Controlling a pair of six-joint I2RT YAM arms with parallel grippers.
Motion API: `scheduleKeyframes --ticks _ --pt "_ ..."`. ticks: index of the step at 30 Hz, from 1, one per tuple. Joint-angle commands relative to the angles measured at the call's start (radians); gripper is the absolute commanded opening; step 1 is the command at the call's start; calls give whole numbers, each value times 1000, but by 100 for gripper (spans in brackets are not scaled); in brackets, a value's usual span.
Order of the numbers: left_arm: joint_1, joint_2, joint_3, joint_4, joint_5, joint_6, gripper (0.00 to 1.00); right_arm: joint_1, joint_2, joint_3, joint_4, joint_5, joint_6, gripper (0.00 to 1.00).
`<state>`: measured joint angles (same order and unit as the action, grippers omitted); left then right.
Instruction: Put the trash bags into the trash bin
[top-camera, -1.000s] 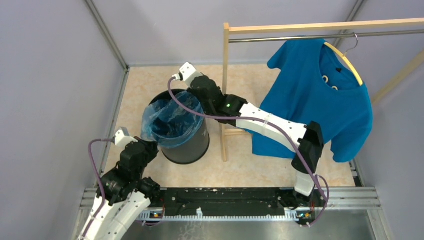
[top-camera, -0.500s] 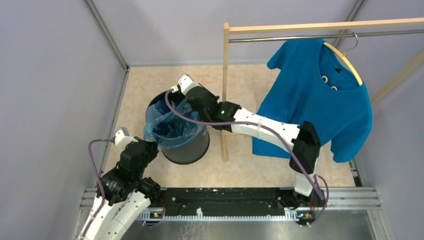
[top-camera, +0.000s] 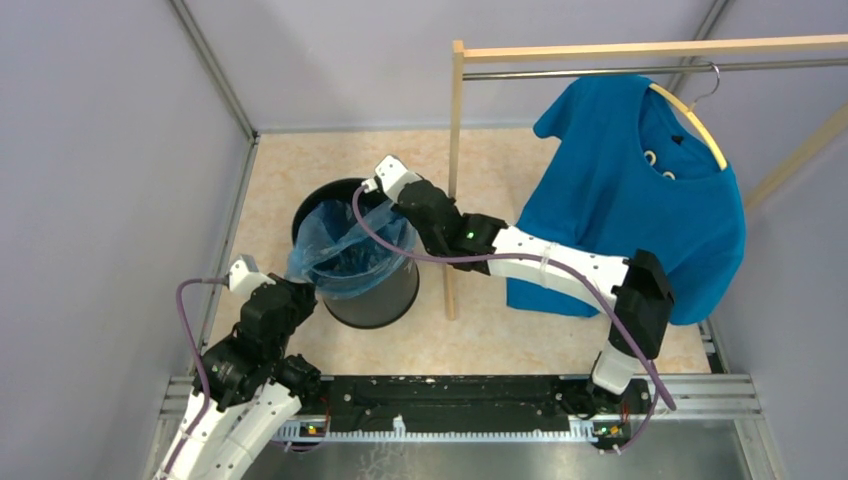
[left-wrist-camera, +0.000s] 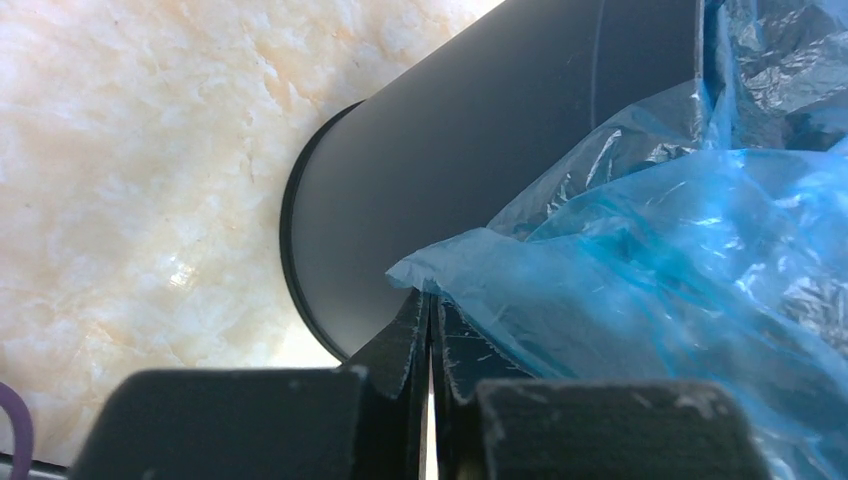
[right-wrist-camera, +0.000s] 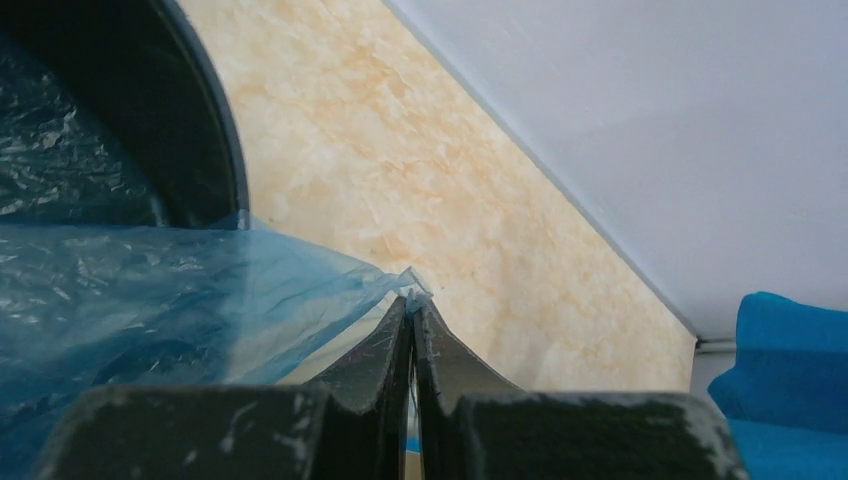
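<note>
The black round trash bin (top-camera: 385, 296) stands on the beige floor left of centre. The translucent light-blue trash bag (top-camera: 345, 245) hangs open inside its mouth. My left gripper (top-camera: 308, 285) is shut on the bag's near-left edge, outside the bin wall (left-wrist-camera: 450, 150); the pinched bag edge (left-wrist-camera: 600, 290) shows in the left wrist view. My right gripper (top-camera: 384, 203) is shut on the bag's far-right edge (right-wrist-camera: 300, 280), held over the bin rim (right-wrist-camera: 225, 130). The bag is stretched between both grippers.
A wooden clothes rack post (top-camera: 454, 180) stands just right of the bin. An opaque blue T-shirt (top-camera: 640, 200) hangs on a hanger at the right. Grey walls enclose the floor on the left and back.
My right gripper dipped towards the bin's mouth, then moved slightly right with the bag's edge. The left arm has not moved.
</note>
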<state>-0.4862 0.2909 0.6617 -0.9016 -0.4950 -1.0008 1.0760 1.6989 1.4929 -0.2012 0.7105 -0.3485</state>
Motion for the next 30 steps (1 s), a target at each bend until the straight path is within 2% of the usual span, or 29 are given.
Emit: scheduleKeyframes --ticks 1,6,9,13,15,19,24,27,30 --pt "-6 3 36 -31 -14 -14 12 -11 22 64 28 -21 0 5" --pt "-6 -23 77 -93 8 -39 35 48 -23 86 -53 -29 37 31" --pt "-5 -32 126 -134 25 -22 53 88 -56 110 -147 -83 113 43" --pt "-6 -35 223 -206 86 18 72 98 -96 119 -251 -116 216 57" --pt "-6 -41 271 -253 107 22 80 98 -132 96 -269 -126 251 67" --pt "-6 -57 345 -310 159 60 96 98 -220 32 -258 -182 281 79" --pt "-5 -21 446 -324 240 164 99 98 -333 -58 -221 -298 365 86" --pt "-6 30 540 -292 268 266 99 97 -417 -138 -164 -392 491 88" --pt "-5 127 660 -265 313 396 99 98 -497 -255 -18 -513 683 93"
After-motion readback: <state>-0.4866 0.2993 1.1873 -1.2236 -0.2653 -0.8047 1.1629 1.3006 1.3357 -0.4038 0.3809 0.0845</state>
